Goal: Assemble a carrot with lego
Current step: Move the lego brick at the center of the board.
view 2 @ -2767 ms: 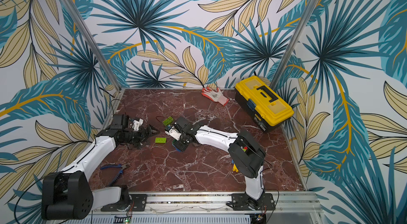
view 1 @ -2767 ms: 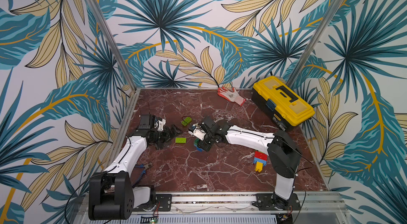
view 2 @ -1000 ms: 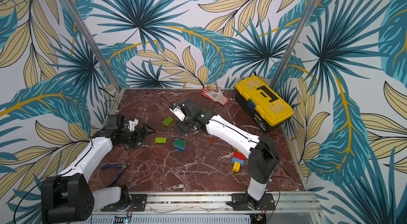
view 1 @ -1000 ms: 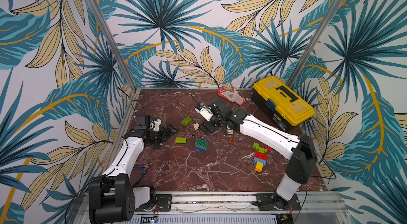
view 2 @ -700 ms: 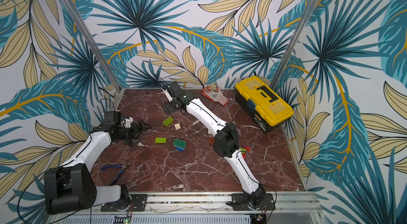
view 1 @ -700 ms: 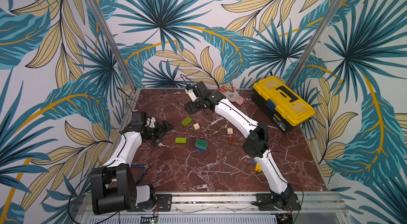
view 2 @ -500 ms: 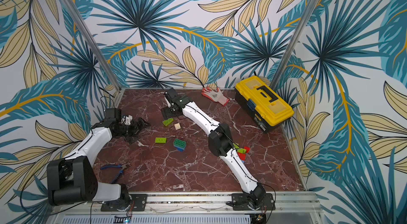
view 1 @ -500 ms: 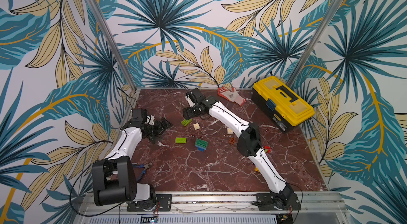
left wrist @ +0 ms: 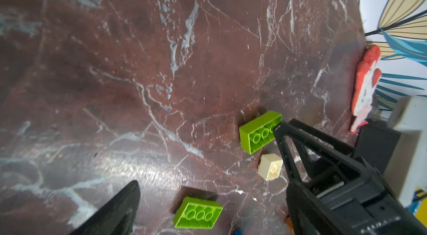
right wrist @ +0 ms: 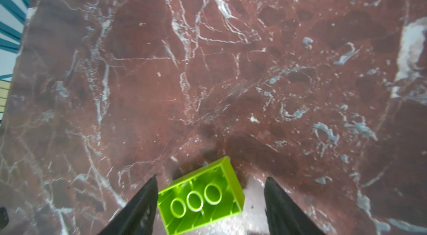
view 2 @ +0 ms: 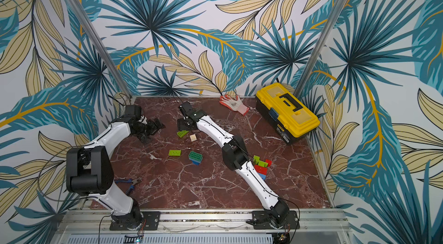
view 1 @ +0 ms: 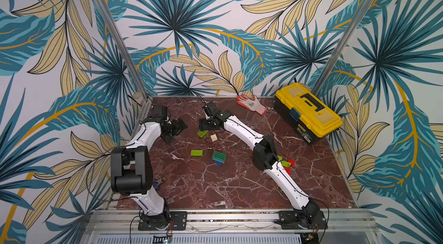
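The near half of the bench (view 1: 215, 190) is mostly bare. A toolbox (view 1: 309, 113) fills the far right corner, and a glove (view 1: 251, 105) lies at the far edge. Loose bricks (view 1: 196, 152) dot the middle, where the right arm (view 1: 242, 130) stretches across.

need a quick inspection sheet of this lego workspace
surface: red-brown marble tabletop, no spills seen
job's things: lime green oblong lego brick, hollow side up, between right gripper jaws; second lime brick, cream square brick, dark green brick on blue brick; mixed-colour brick pile by right arm
clutter: yellow-and-black toolbox, red-and-white work glove, blue-handled pliers
grippers: left gripper open, empty; right gripper open astride lime brick
cables: thin black cable at right wrist, clear of bricks
surroundings: palm-leaf wallpaper walls, aluminium posts
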